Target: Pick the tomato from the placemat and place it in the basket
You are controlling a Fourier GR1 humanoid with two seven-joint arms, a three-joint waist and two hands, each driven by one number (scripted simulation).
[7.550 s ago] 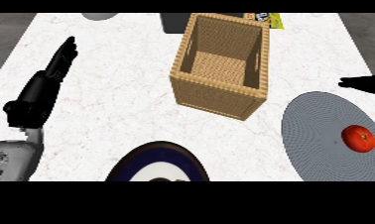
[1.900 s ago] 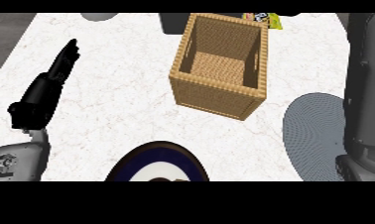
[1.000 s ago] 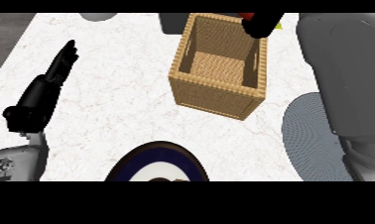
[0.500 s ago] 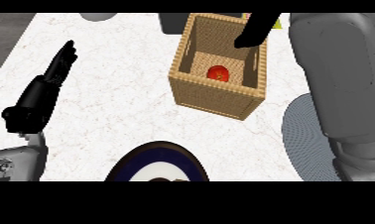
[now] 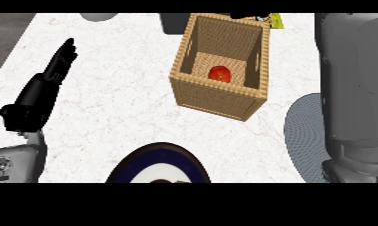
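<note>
Head view, left to right: left hand point(image 5: 46, 87) resting at the edge, fingers straight. Tomato point(image 5: 219, 73) on the basket point(image 5: 214, 100) floor, off the placemat point(image 5: 304, 132). Right forearm at far right; hand possibly the dark shape behind the basket, fingers unreadable. Best lifted straight clear of the rim. Half a second ago, over the basket.

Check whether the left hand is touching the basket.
Apart. The head view shows the left hand at the counter's left side, with bare white counter between it and the wicker basket.
</note>
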